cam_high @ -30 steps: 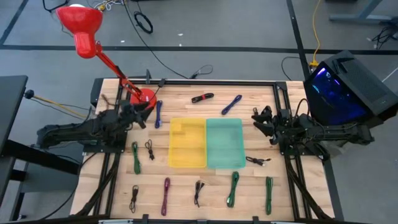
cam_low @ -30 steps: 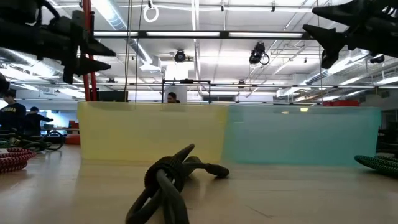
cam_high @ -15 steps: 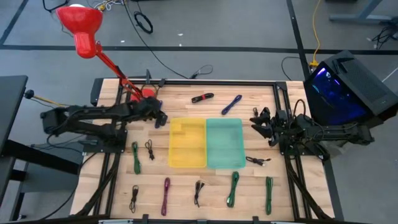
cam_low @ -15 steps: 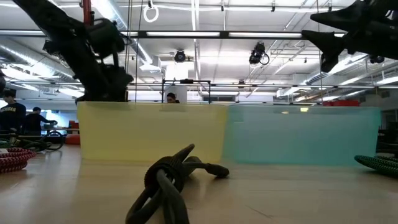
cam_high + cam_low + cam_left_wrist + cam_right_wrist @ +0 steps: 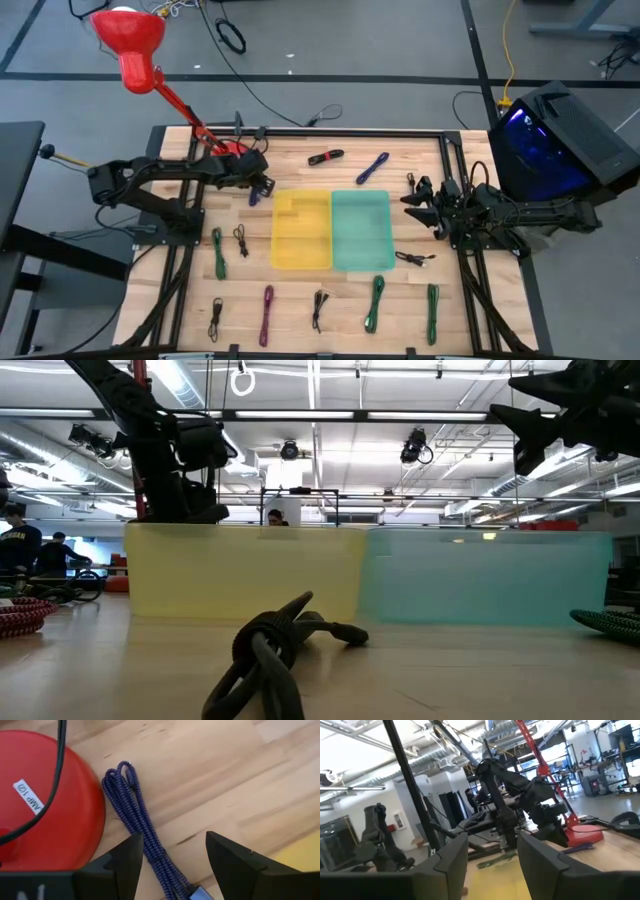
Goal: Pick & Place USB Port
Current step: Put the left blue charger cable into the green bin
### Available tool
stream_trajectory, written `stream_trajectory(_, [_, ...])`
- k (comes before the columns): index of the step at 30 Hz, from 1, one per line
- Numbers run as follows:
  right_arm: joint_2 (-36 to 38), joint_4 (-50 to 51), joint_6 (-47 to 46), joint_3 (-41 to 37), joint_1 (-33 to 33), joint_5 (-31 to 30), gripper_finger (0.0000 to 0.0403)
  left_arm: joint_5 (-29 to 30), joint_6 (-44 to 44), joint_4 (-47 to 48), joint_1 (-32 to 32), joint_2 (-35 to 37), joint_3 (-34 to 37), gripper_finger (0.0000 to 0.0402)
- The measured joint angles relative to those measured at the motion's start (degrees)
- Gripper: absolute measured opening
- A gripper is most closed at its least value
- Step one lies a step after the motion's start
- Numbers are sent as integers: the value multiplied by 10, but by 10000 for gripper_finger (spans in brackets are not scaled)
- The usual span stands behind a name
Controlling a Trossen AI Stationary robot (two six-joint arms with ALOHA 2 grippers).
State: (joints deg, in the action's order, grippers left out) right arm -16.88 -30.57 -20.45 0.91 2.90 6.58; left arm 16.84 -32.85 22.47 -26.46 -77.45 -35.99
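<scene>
Left arm: lowered beside the lamp base [image 5: 45, 805]; left gripper [image 5: 262, 186] now low over the blue cable [image 5: 135, 820], fingers [image 5: 122, 862] spread either side, nothing held. Right gripper [image 5: 412, 197]: raised beside the teal bin [image 5: 360, 230], fingers parted, empty. Yellow bin [image 5: 302, 232]: nothing visible inside.
</scene>
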Motion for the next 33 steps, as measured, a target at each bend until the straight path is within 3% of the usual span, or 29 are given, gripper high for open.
stream_trajectory(7, [0,4,-1,0,0,25,174,24,-29,25,0,-47,1,220])
stream_trajectory(17, [0,5,-1,0,0,25,174,24,-36,-15,0,-94,-1,211])
stream_trajectory(20, [0,6,-1,0,0,25,174,17,-56,-18,0,-105,-2,169])
stream_trajectory(25, [0,7,0,0,0,24,174,11,-56,-17,0,-108,-6,29])
stream_trajectory(33, [0,16,-2,0,0,19,174,64,-54,120,-2,-103,-88,25])
